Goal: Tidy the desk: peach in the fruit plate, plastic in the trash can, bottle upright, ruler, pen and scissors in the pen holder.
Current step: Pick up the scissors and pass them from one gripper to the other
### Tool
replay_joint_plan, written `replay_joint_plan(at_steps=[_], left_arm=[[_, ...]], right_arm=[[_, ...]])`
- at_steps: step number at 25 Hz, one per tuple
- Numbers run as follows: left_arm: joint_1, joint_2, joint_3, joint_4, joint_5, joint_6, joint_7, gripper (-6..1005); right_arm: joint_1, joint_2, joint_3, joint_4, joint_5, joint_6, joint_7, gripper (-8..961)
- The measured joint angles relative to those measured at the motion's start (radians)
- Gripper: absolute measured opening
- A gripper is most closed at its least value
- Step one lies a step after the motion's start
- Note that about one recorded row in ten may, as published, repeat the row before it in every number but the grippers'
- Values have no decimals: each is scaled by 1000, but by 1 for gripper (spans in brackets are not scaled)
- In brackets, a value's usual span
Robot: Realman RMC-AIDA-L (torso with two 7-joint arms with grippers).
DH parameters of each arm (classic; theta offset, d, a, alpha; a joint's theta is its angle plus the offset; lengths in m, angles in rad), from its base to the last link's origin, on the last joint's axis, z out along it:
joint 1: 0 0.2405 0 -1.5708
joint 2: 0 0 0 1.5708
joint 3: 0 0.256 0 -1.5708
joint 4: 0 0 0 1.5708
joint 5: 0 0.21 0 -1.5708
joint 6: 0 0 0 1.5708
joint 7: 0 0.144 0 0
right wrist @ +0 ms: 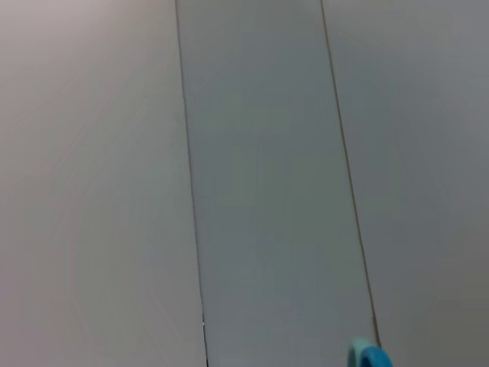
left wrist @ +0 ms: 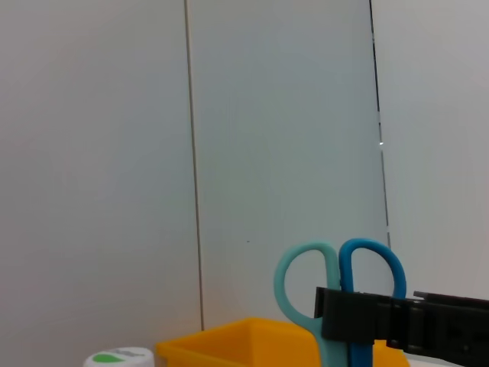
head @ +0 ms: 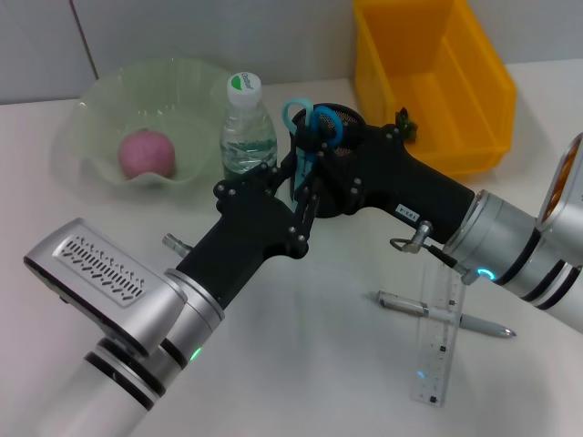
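Blue-handled scissors [head: 310,120] stand upright, handles up, just in front of the black mesh pen holder [head: 346,116]. From the lower left, my left gripper [head: 301,191] is shut on their blades. Coming from the right, my right gripper [head: 308,164] is shut on them just below the handles. A right finger [left wrist: 397,317] crosses the scissors [left wrist: 340,275] in the left wrist view. The peach [head: 146,153] lies in the green fruit plate [head: 91,105]. The bottle [head: 248,127] stands upright. Pen [head: 446,314] and clear ruler [head: 437,350] lie crossed on the desk. No plastic bag shows.
The yellow trash can [head: 428,73] stands at the back right, behind the right arm. The bottle is close to the left of the scissors. The right wrist view shows only wall and a tip of a scissors handle [right wrist: 367,357].
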Motion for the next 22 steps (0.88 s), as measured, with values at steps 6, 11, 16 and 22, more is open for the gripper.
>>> replay_joint_plan(at_steps=[6,11,16,22], left_arm=[[0,0,1,-1,1,0,-4,240],[-1,0,2,-1,2,0,-6,241],[0,-1,19,-2,13,0,-16,295],[4,0,14,-17,13,0,-68,456]], right_arm=[[-2,0,0,0,0,1,1,81],[-5,0,1,-1,0,2,1,81],[-10,0,10,-5,1,2,1,81],[-12,-4,38,-22,1,-7,-1,81]])
